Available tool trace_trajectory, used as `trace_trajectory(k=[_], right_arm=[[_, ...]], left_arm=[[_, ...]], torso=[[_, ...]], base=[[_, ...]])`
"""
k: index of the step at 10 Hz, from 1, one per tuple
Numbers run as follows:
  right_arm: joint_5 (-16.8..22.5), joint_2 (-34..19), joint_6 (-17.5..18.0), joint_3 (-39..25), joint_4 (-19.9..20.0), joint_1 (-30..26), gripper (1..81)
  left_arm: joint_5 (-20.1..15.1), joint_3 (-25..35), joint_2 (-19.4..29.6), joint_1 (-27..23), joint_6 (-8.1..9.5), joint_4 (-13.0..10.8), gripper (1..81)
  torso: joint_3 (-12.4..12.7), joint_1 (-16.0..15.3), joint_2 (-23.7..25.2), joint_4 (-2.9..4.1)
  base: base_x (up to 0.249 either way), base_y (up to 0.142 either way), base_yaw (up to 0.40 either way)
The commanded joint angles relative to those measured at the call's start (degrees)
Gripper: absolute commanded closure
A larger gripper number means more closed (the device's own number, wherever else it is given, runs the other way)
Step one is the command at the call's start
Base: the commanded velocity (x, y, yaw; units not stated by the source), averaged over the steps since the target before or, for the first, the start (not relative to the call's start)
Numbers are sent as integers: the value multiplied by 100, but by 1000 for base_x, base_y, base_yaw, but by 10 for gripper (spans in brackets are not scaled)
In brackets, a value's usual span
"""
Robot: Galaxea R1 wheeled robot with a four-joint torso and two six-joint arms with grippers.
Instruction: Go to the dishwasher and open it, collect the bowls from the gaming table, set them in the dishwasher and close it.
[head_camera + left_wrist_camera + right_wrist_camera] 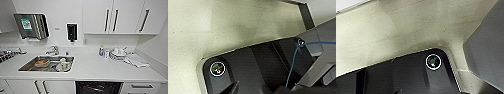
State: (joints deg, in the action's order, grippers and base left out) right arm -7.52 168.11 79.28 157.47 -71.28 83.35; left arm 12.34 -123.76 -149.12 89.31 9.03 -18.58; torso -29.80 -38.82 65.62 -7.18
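Observation:
The dishwasher [98, 87] sits under the white counter, right of the sink, at the lower edge of the head view. Its front reads as a dark rectangle with faint rack-like lines, and I cannot tell whether its door is open. The bowls and the gaming table are out of view. Both wrist views look down at the robot's own dark plate [250, 70] over a pale speckled floor [398, 30].
The steel sink [30, 65] holds dishes, with a tap [53, 50] behind it. Bottles and stacked crockery [117, 53] stand at the counter's back right beside a folded cloth [137, 60]. White wall cupboards [120, 16], a towel dispenser [31, 26] and a soap dispenser [72, 32] hang above.

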Motion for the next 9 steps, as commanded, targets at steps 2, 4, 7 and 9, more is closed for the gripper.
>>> trace_trajectory(k=[2, 4, 7, 9], right_arm=[[-12, 270, 35, -156, -281, -33, 10], [-12, 287, 35, -156, -281, -24, 10], [23, 340, 35, -156, -360, -15, 10], [49, 393, 35, -147, -369, 29, 10]], left_arm=[[-188, -158, -31, -101, 2, 12, 10], [-197, -166, -49, -101, 2, 3, 10], [-170, -158, -49, -101, 2, -49, 10], [-161, -158, -66, -93, -7, -49, 10]], torso=[[0, 2, 0, 0], [2, 2, 0, 0], [2, 2, 0, 0], [2, 382, -584, 0]], base=[[0, 0, 0], [0, 0, 0], [0, 0, 0], [0, 0, 0]])
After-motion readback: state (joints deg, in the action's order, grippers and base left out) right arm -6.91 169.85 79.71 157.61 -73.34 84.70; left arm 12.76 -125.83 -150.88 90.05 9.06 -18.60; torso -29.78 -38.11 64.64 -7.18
